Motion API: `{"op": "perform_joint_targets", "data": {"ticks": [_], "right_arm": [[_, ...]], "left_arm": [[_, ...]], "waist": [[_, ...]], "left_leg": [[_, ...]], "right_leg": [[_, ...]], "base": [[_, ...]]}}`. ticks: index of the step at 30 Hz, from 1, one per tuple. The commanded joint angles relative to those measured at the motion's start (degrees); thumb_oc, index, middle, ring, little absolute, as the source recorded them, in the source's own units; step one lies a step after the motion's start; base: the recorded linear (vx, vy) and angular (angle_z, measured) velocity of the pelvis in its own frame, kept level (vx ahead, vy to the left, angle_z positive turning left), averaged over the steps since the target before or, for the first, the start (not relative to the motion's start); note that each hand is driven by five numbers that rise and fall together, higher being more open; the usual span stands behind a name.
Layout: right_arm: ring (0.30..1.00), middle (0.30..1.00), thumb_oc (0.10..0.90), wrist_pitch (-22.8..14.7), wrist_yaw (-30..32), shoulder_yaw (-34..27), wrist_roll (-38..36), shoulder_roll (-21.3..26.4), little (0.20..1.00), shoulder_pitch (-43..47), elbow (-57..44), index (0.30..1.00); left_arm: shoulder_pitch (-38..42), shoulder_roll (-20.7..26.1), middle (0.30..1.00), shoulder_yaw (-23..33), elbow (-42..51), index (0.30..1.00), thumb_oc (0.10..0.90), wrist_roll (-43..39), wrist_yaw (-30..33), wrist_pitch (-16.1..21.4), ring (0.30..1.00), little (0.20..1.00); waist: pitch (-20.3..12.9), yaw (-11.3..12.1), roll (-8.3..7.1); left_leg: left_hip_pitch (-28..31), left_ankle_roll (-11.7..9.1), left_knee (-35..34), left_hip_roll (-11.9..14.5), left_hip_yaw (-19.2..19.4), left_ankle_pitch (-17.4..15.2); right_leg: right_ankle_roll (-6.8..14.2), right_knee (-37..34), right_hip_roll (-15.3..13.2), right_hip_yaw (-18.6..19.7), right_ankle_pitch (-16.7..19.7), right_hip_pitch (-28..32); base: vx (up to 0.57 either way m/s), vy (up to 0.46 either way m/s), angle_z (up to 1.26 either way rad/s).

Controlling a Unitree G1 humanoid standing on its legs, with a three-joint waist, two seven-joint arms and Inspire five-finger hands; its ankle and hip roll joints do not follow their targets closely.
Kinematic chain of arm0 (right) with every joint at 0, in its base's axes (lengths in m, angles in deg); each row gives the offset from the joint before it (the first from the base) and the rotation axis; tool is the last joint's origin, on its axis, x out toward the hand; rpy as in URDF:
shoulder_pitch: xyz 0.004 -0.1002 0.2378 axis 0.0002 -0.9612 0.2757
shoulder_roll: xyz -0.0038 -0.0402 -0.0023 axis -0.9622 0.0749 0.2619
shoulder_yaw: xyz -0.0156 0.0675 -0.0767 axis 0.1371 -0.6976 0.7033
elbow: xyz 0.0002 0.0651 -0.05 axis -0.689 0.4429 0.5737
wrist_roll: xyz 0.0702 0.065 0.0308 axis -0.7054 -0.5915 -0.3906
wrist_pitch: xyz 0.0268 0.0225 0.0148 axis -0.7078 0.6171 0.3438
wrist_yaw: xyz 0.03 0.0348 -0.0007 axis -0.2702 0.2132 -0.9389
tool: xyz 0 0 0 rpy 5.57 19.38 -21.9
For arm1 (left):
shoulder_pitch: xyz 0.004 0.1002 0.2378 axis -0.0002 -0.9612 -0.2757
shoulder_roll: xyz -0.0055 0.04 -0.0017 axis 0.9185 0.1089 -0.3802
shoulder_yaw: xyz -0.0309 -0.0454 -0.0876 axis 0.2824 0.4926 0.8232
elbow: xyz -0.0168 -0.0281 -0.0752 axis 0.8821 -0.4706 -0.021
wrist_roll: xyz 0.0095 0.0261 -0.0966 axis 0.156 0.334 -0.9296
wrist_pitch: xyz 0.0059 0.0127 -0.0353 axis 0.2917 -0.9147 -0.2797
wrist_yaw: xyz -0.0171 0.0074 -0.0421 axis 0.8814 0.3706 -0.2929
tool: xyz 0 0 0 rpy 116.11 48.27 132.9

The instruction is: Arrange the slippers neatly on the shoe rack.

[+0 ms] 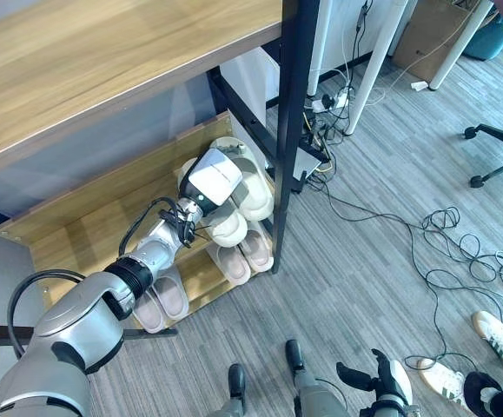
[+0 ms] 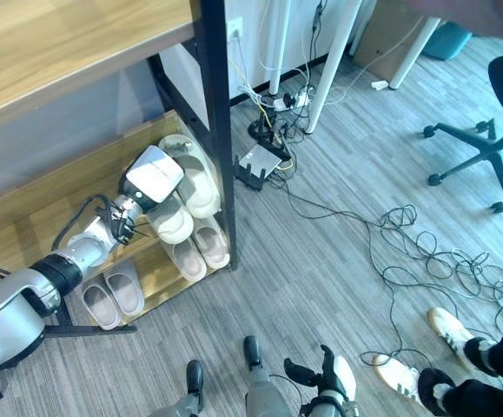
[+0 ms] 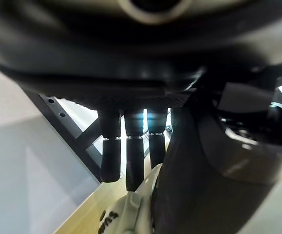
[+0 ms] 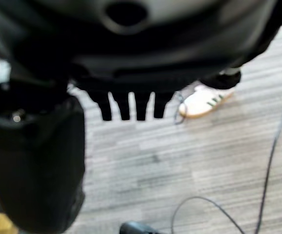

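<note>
Reaching into the shoe rack (image 1: 86, 228) with the left hand (image 1: 214, 177), fingers (image 3: 133, 163) closed on the cream slippers (image 1: 253, 193); lowering gently and squaring the pair side by side advisable.

Cables (image 1: 459, 252) — office chair (image 2: 486, 148) — sneakers (image 2: 399, 373).

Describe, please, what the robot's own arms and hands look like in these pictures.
The left arm is glossy silver-grey with a black ribbed band near the wrist. The left hand carries a pale white-grey casing on its back over dark fingers. The right hand is dark, with a white cover.
</note>
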Motion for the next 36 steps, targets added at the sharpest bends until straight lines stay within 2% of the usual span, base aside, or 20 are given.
{"op": "perform_joint_targets", "data": {"ticks": [1,6,7,8,9,16,20,25,31,36], "right_arm": [[0.900,0.900,0.800,-1.4,3.5,-1.8,-2.0,2.1,0.900,-0.6,-2.4,0.900],[0.900,0.900,0.800,-1.6,3.6,-2.8,-2.9,2.3,0.900,-0.6,-3.2,0.900],[0.900,0.900,0.800,-1.5,3.6,-2.6,-2.9,2.5,0.900,-0.5,-3.3,0.900],[0.900,0.900,0.800,-1.5,3.4,-2.6,-2.9,2.4,0.900,-0.6,-3.7,0.900],[0.900,0.900,0.800,-1.5,3.3,-2.6,-3.0,2.4,0.900,-0.5,-3.7,0.900],[0.900,0.900,0.800,-1.5,3.0,-2.2,-2.5,2.2,0.900,-1.5,-4.9,0.900],[0.900,0.900,0.800,-1.4,2.6,-2.4,-2.4,1.5,0.900,-2.7,-6.2,0.900],[0.900,0.900,0.800,-0.9,1.9,-3.0,-2.8,1.2,0.900,-3.3,-6.6,0.900],[0.900,0.900,0.800,0.0,1.0,-3.4,-3.3,0.2,0.900,-3.8,-6.5,0.900],[0.900,0.900,0.800,1.1,0.7,-3.4,-3.1,0.0,0.900,-3.2,-4.3,0.900]], "left_arm": [[13.2,2.6,0.300,1.8,-2.5,0.300,0.400,1.7,2.8,-2.1,0.300,0.300],[17.0,1.3,0.300,0.7,-3.3,0.300,0.400,1.7,0.8,-2.5,0.300,0.300],[17.8,1.0,0.406,0.5,-4.0,0.406,0.471,1.5,0.3,-2.6,0.406,0.406],[18.5,1.3,0.745,0.5,-4.6,0.745,0.696,1.2,0.2,-2.7,0.745,0.745],[18.5,1.3,0.900,0.5,-4.6,0.900,0.800,1.2,0.2,-2.7,0.900,0.900],[19.0,2.9,0.900,3.1,-5.8,0.900,0.800,-1.4,1.0,-3.9,0.900,0.900],[18.2,3.4,0.900,7.4,-5.4,0.900,0.800,-4.1,1.7,-5.3,0.900,0.900],[15.9,3.2,0.900,10.8,-4.1,0.900,0.800,-5.9,1.2,-5.2,0.900,0.900],[11.4,1.9,0.900,16.4,0.1,0.900,0.800,-9.7,1.3,-4.1,0.900,0.900],[7.7,-3.8,0.900,17.4,1.6,0.900,0.800,-7.6,0.1,-4.6,0.900,0.900]], "waist": [[1.1,-0.1,-1.36],[1.0,-0.3,-1.57],[0.9,-0.3,-1.57],[0.8,-0.3,-1.55],[0.8,-0.3,-1.55],[0.5,-0.3,-1.37],[0.6,-0.3,-1.34],[0.7,0.0,-1.21],[0.8,0.5,-1.00],[1.1,0.8,-1.04]], "left_leg": [[0.5,1.4,0.5,-2.0,-0.2,-5.2],[0.4,1.5,0.4,-2.0,-0.4,-5.2],[0.4,1.5,0.3,-2.0,-0.4,-5.2],[0.4,1.5,0.2,-2.1,-0.4,-5.3],[0.4,1.5,0.2,-2.1,-0.4,-5.3],[0.8,1.5,0.1,-2.2,-0.1,-5.4],[1.2,1.5,0.1,-2.4,0.0,-5.5],[1.9,1.6,0.1,-2.5,-0.1,-5.7],[2.8,1.6,0.1,-2.7,-0.4,-5.8],[3.0,1.7,0.2,-2.9,-0.7,-5.7]], "right_leg": [[5.2,0.3,0.1,1.3,-7.8,3.9],[5.3,0.3,0.0,1.0,-7.8,3.7],[5.3,0.3,0.0,0.9,-7.8,3.6],[5.3,0.3,0.0,1.0,-7.7,3.6],[5.3,0.3,0.0,1.0,-7.7,3.6],[5.4,0.3,-0.3,0.8,-7.7,3.6],[5.4,0.3,-0.4,0.7,-7.8,4.0],[5.3,0.3,-0.5,0.6,-8.1,4.7],[5.2,0.3,-0.7,0.3,-8.4,5.7],[5.1,0.3,-0.8,0.1,-8.5,6.0]], "base": [[0.00,0.000,0.00],[0.00,0.000,0.00],[0.00,0.000,0.00],[0.00,0.000,0.00],[0.00,0.000,0.00],[0.00,0.000,0.00],[0.00,0.000,0.00],[0.00,0.000,0.00],[0.00,0.000,0.00],[-0.02,-0.005,0.08]]}}
